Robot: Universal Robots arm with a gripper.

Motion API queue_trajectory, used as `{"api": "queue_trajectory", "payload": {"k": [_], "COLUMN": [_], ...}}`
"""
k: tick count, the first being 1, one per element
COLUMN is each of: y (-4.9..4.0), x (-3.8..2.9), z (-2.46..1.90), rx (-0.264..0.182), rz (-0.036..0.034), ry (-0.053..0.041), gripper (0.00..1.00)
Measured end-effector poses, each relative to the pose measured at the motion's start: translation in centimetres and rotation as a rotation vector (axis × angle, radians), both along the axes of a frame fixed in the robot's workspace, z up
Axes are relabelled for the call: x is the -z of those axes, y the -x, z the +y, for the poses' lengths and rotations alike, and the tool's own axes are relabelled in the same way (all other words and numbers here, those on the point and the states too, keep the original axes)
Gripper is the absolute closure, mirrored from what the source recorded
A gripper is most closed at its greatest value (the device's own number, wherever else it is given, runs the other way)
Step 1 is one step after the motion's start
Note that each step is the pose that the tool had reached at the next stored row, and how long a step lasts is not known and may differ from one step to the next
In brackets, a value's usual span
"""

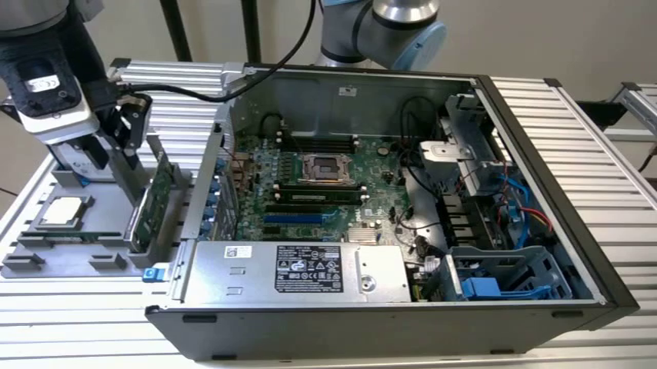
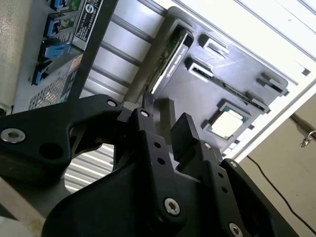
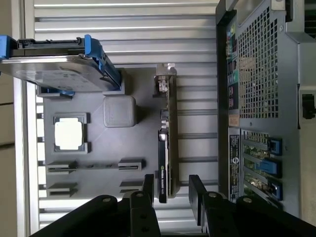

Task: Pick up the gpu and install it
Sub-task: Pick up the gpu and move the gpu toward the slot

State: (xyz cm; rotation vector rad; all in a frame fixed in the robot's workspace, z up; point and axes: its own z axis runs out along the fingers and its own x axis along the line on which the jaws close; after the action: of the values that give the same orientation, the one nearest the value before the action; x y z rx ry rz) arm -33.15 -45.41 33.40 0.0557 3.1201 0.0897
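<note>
Gpu (image 3: 168,138) stood on edge in its slot along the case-side edge of the gray holder tray (image 3: 98,148), its long axis running parallel to the wall of the computer case (image 1: 359,327). And the gripper (image 3: 172,186) hung just above one end, spread wide and empty, a finger on either side of the card's thin line. That straddle came clear in the first wrist view. The exterior view added the motherboard (image 1: 385,165) inside the open case.

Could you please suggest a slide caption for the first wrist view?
Open gripper poised over the gpu, which stands on edge in a grey tray beside the computer case.
</note>
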Motion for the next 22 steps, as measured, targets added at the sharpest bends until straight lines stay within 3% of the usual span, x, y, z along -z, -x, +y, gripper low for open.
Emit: {"api": "queue_trajectory", "payload": {"k": [22], "y": [0.0], "x": [1.52], "z": [0.0], "rx": [0.0], "rz": [0.0], "ry": [0.0], "gripper": [0.0]}}
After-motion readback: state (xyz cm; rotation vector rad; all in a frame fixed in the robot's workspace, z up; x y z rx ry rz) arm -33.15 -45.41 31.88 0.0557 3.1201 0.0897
